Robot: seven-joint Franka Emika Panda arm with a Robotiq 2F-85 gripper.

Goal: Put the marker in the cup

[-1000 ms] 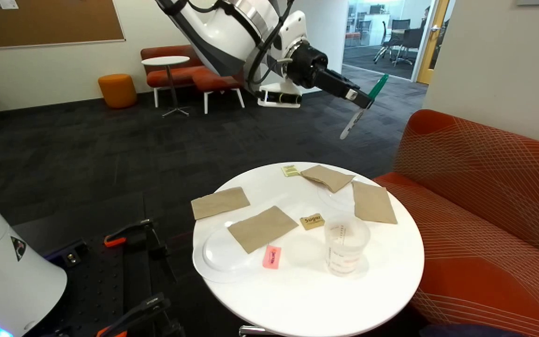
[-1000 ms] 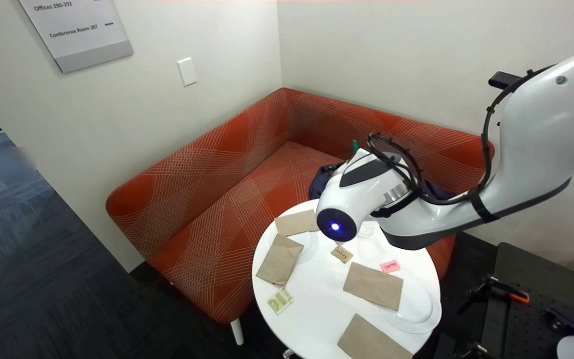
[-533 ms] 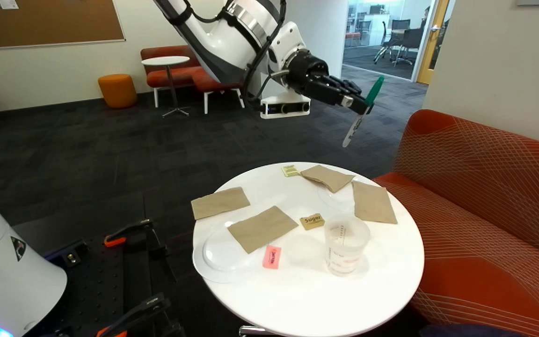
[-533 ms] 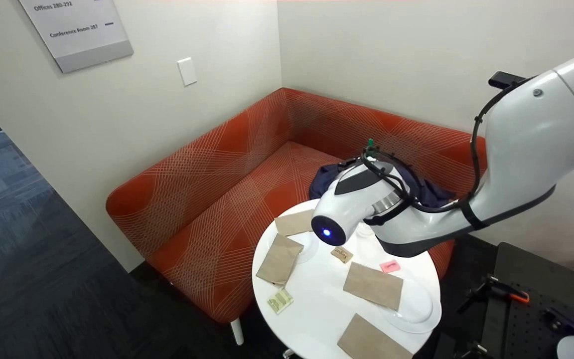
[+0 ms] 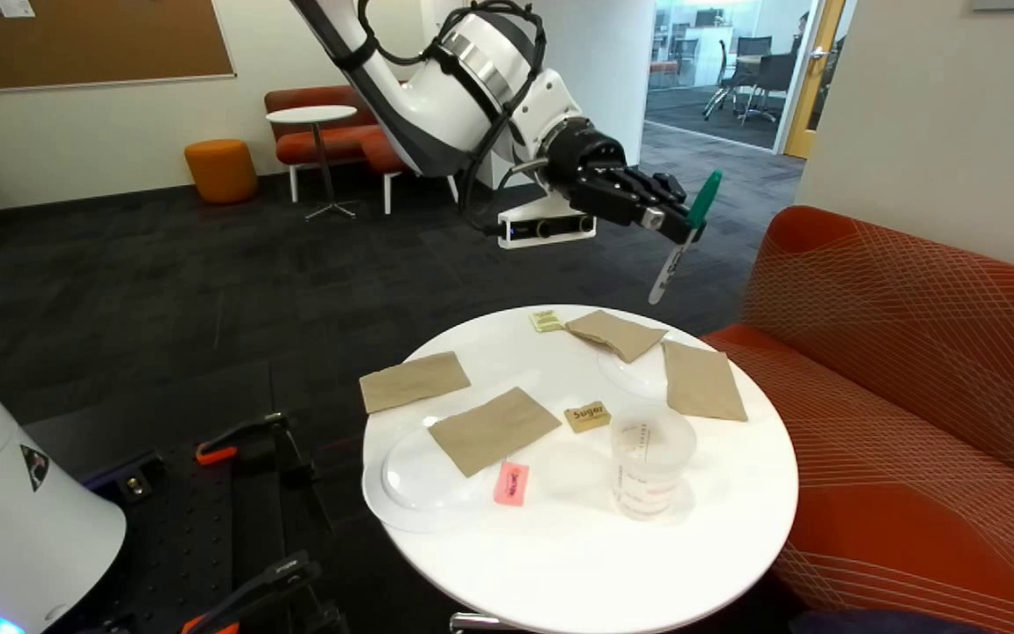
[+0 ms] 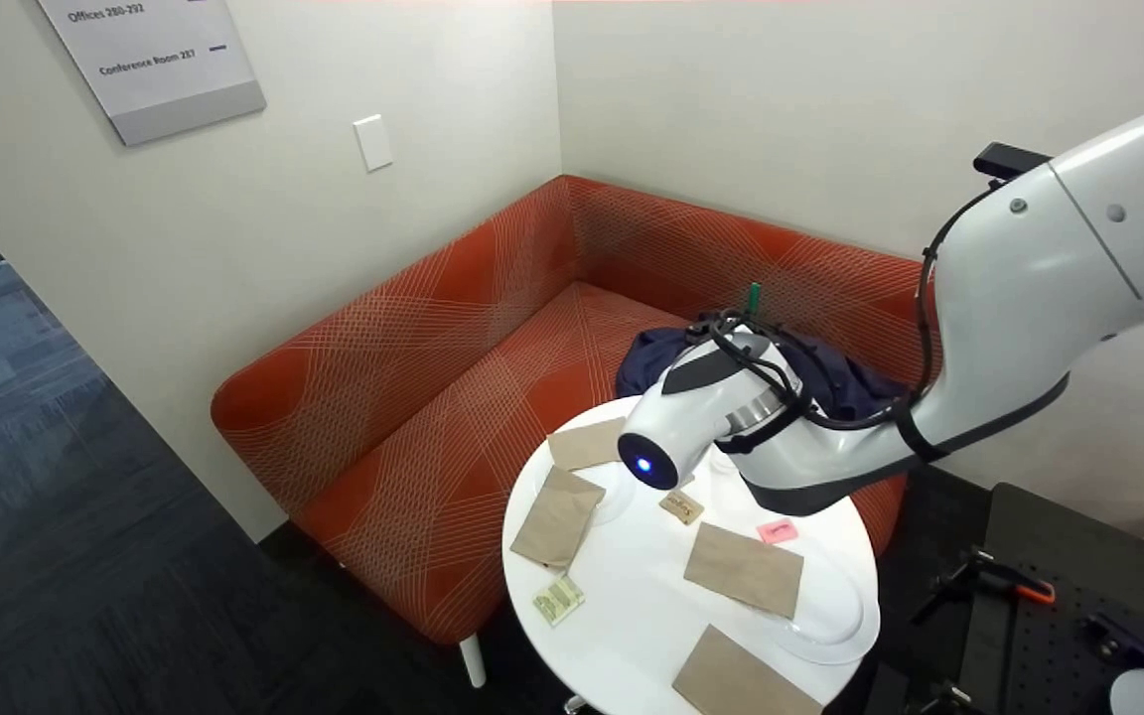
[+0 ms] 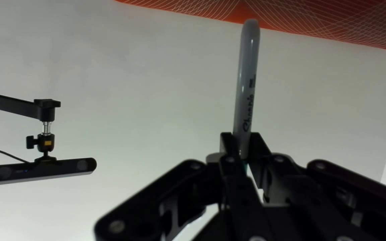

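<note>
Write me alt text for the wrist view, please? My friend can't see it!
A black gripper pinches a grey-bodied marker that points up the picture. Behind are a pale wall, a dark camera on a bracket at left, and some red patterned sofa along the top.

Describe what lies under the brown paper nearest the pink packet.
A clear plate pokes out from under the paper; its covered part, and anything else beneath, cannot be seen.
</note>
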